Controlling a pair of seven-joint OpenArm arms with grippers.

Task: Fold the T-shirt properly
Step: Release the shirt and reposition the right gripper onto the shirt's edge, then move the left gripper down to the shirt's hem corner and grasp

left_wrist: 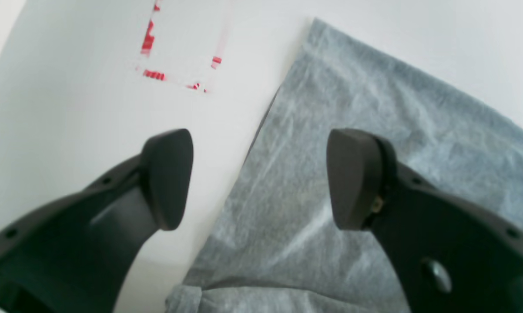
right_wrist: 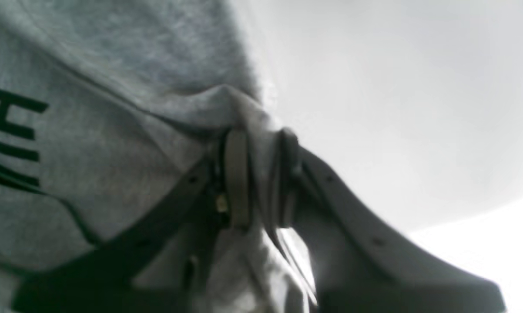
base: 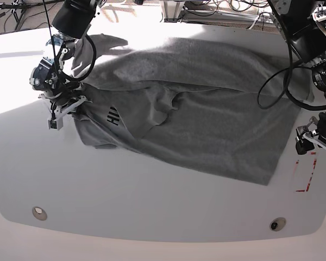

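My right fingers (right_wrist: pixel 237 178): pinched together on a bunched ridge of the T-shirt (right_wrist: pixel 113 143); grey cloth is squeezed between the two pads and spills out below them.
My right gripper (right_wrist: pixel 259 174): clamped on that fold at the shirt's edge, where the cloth meets bare white table (right_wrist: pixel 396 108); in the base view it sits at the shirt's left side (base: pixel 62 103).
Black lettering (right_wrist: pixel 9 134): printed on the shirt just beside my right grip, only partly in frame; in the base view it shows as a small dark mark (base: pixel 113 116) near the gripped corner.
My left fingers (left_wrist: pixel 168 178): spread wide apart with nothing between them; one pad hangs over bare table, the other (left_wrist: pixel 353 178) over grey cloth.
My left gripper (left_wrist: pixel 259 178): poised above the shirt's straight side edge (left_wrist: pixel 261 126), straddling it; neither pad touches the surface.
T-shirt (base: pixel 206 114): spread across the middle of the table, rumpled, with a folded-over flap and creases toward its left half; its far-right edge lies near my left gripper (base: pixel 314 142).
Red tape marks (left_wrist: pixel 155 74): on the table just beyond my left fingers, off the cloth; in the base view they form a corner outline (base: pixel 308 174) beside the shirt's lower right corner.
Table (base: pixel 152 201): white, with a curved front rim carrying two small round fittings (base: pixel 38 211).
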